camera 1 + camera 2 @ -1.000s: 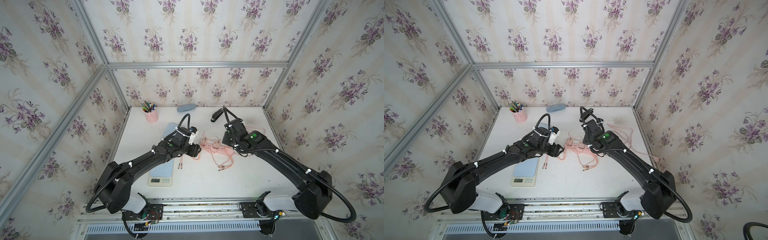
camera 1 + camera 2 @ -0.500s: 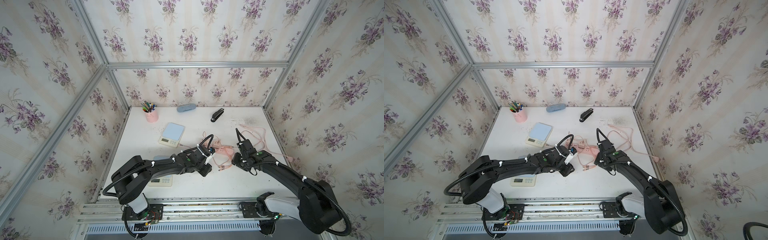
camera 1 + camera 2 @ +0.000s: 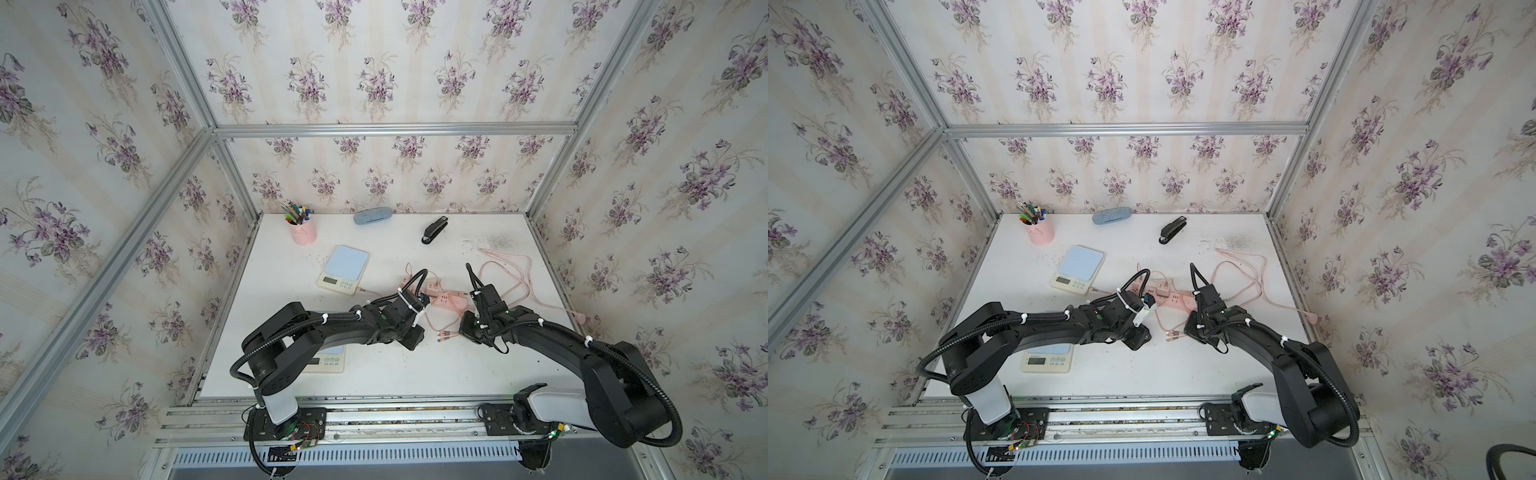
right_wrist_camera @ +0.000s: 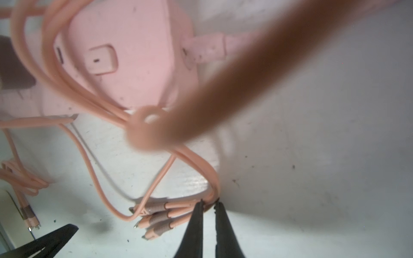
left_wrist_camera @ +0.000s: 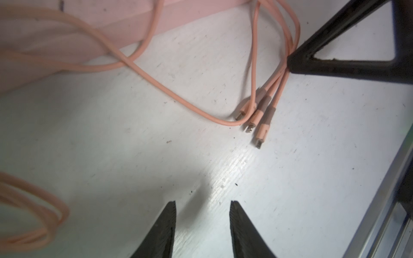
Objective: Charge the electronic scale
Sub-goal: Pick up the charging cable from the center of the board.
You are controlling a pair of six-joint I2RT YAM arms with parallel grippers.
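Two black robot arms reach over a white table (image 3: 415, 376) inside a booth lined with flowered wallpaper. The right gripper (image 4: 209, 202) has its jaws pinched together on a thin pink cable (image 5: 156, 82), gripping the bundled strands just behind the three plugs (image 5: 253, 125) at its end. The plugs lie fanned side by side on the table. The left gripper (image 5: 203, 202) hangs low over bare table near those plugs, jaws partly apart with nothing between them. The cable loops back towards a pink power strip (image 3: 441, 297) lying just beyond the two grippers. There are two scales. The far scale (image 3: 344, 269), blue-topped, sits past the left arm with what looks like a lead already at its near corner. The near scale (image 3: 1045, 359) sits at the front, partly hidden under the left arm, its display showing. The step in hand appears to be taking hold of the cable's charging end. Which scale is meant cannot be told for sure, though the near one, with no lead seen at it, seems likelier. Next, the right arm would need to lift the plugs clear, single out the one that fits and carry it to the scale's port. The left gripper could steady the scale or take the plug. No view shows the port.
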